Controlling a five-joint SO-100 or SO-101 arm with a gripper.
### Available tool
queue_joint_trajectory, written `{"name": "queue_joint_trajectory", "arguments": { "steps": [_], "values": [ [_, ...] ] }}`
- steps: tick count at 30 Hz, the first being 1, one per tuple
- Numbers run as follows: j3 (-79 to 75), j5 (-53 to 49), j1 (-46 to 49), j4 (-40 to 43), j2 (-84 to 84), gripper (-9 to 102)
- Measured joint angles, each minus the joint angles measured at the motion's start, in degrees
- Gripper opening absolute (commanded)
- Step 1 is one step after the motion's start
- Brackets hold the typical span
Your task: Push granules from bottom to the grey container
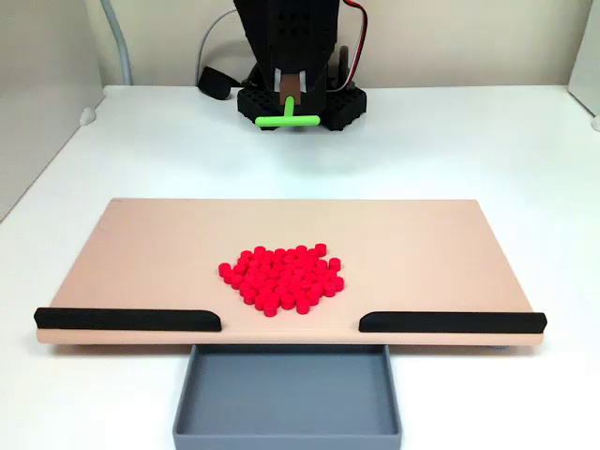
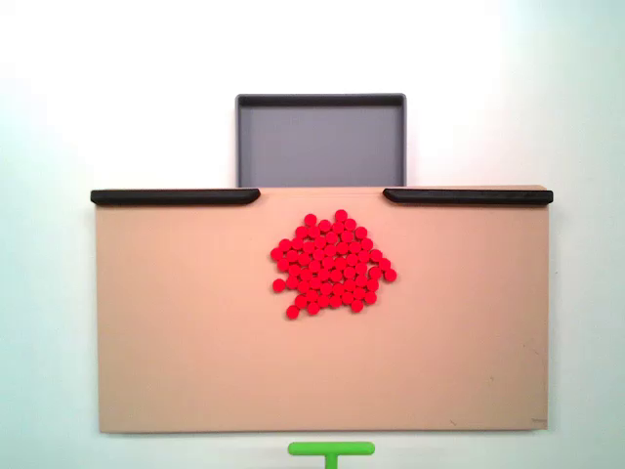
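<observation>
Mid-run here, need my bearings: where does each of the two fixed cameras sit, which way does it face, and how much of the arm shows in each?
A fixed view: low at the grey container end, facing the arm's black base across the tan board; gripper holds the green pusher.
Another fixed view: overhead, looking straight down, container at top; the pusher pokes in at the bottom edge.
Both share the granules, board and black strips.

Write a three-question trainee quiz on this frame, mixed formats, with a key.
1. True or false: some red granules already lie in the grey tray.
2. In a fixed view from above, the gap between the two black strips faces: A) the tray B) the green pusher C) the board's right edge.
3. Fill in: the granules sit on the ___ board.

Key: 1 false; 2 A; 3 tan.
</observation>
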Motion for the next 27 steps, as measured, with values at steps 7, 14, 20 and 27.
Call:
{"name": "queue_joint_trajectory", "arguments": {
  "steps": [7,14,20,27],
  "values": [
    [0.0,2.7,-2.7,0.0,-3.1,0],
    [0.0,2.9,-2.6,0.0,-3.1,0],
    [0.0,2.9,-2.6,0.0,-3.1,0],
    [0.0,2.9,-2.6,0.0,-3.1,0]
  ]
}}
